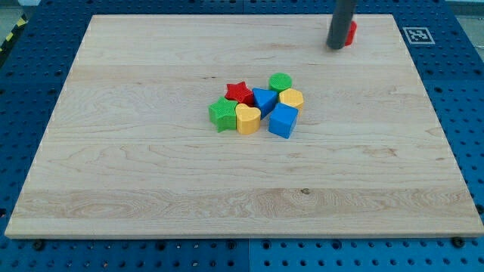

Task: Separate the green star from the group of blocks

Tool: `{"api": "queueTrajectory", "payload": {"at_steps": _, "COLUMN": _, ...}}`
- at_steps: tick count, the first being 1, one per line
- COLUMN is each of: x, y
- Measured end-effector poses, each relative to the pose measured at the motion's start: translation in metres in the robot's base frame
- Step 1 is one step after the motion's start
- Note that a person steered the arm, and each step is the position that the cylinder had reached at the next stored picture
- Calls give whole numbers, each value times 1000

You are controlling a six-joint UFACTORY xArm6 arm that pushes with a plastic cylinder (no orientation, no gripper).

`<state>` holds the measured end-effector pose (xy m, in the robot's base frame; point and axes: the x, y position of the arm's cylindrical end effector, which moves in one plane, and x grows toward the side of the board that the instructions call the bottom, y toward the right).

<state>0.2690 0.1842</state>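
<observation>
The green star [222, 114] sits at the left end of a tight cluster near the board's middle. It touches the yellow heart [248, 119] on its right and the red star [240, 94] above it. The cluster also holds a blue triangle [264, 100], a green round block [280, 82], a yellow hexagon [291, 99] and a blue cube [283, 121]. My tip [336, 47] is far off at the view's top right, well apart from the cluster, right next to a red block [352, 32] that the rod partly hides.
The wooden board [151, 174] lies on a blue perforated table. A black-and-white marker [415, 35] sits at the board's top right corner.
</observation>
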Motion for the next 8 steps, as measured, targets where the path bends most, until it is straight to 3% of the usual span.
{"api": "queueTrajectory", "payload": {"at_steps": 1, "x": 0, "y": 13}}
{"api": "queueTrajectory", "payload": {"at_steps": 2, "x": 24, "y": -18}}
{"api": "queueTrajectory", "payload": {"at_steps": 3, "x": 61, "y": -107}}
{"api": "queueTrajectory", "payload": {"at_steps": 5, "x": 177, "y": -257}}
{"api": "queueTrajectory", "payload": {"at_steps": 6, "x": 215, "y": -289}}
{"api": "queueTrajectory", "payload": {"at_steps": 7, "x": 217, "y": -341}}
{"api": "queueTrajectory", "payload": {"at_steps": 8, "x": 259, "y": -337}}
